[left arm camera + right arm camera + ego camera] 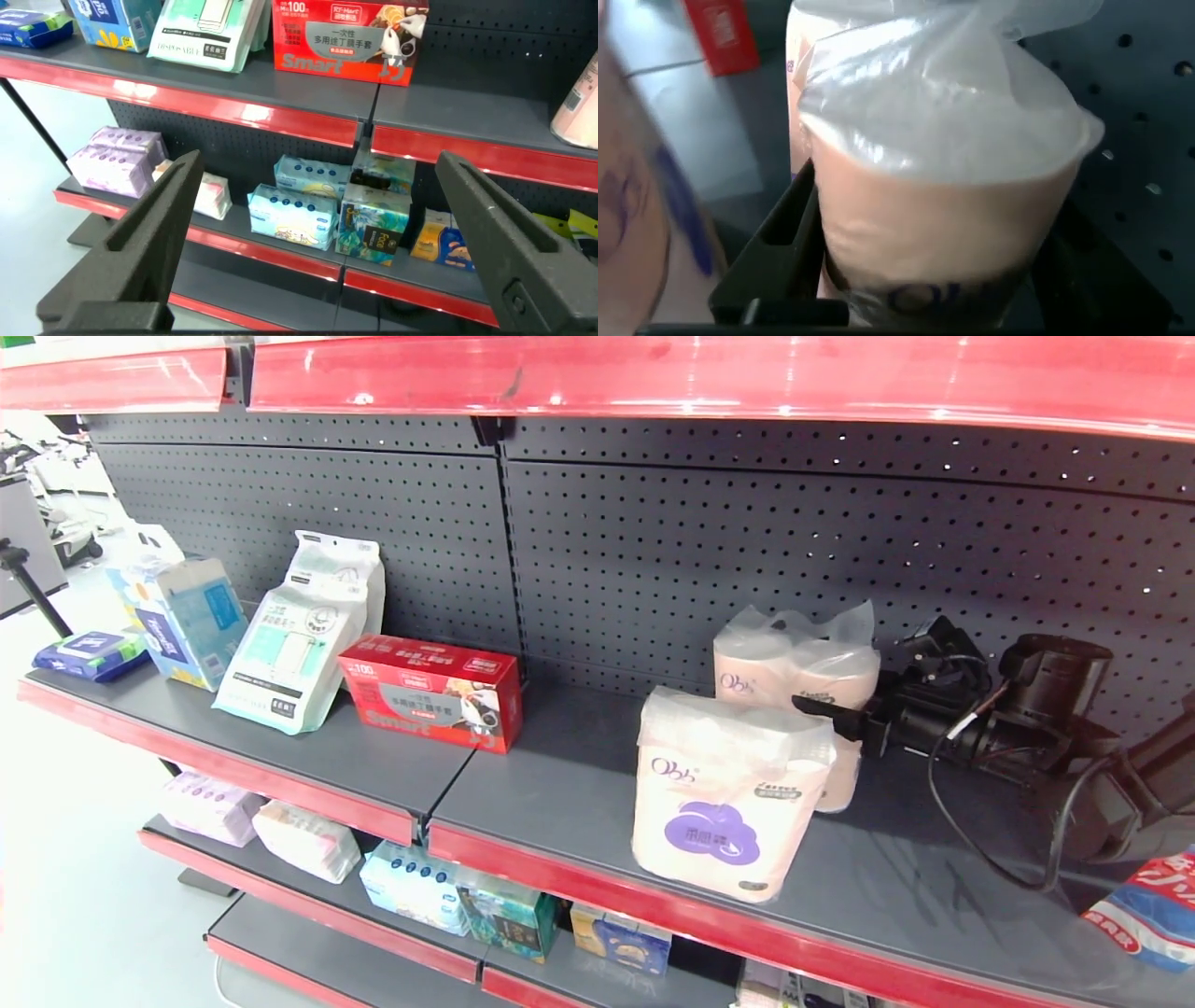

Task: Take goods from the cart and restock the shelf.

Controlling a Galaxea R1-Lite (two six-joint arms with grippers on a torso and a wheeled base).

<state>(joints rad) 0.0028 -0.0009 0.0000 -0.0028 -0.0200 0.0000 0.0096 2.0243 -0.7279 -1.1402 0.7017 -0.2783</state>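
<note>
Two plastic-wrapped toilet paper packs stand on the dark middle shelf (560, 775). The front pack (719, 803) has a purple cloud print and stands free. Behind it, near the pegboard, is the rear pack (794, 658), with my right gripper (831, 711) shut on it from the right. In the right wrist view this pack (943, 140) fills the gap between the black fingers (775, 252). My left gripper (318, 161) hangs open and holds nothing, facing the lower shelves.
On the shelf's left half stand a red box (431, 693), a white pouch (299, 644), a blue tissue pack (182, 616) and a flat blue wipes pack (89, 653). A blue-and-red pack (1153, 905) lies at the far right. Several small packs (291, 213) sit on the lower shelf.
</note>
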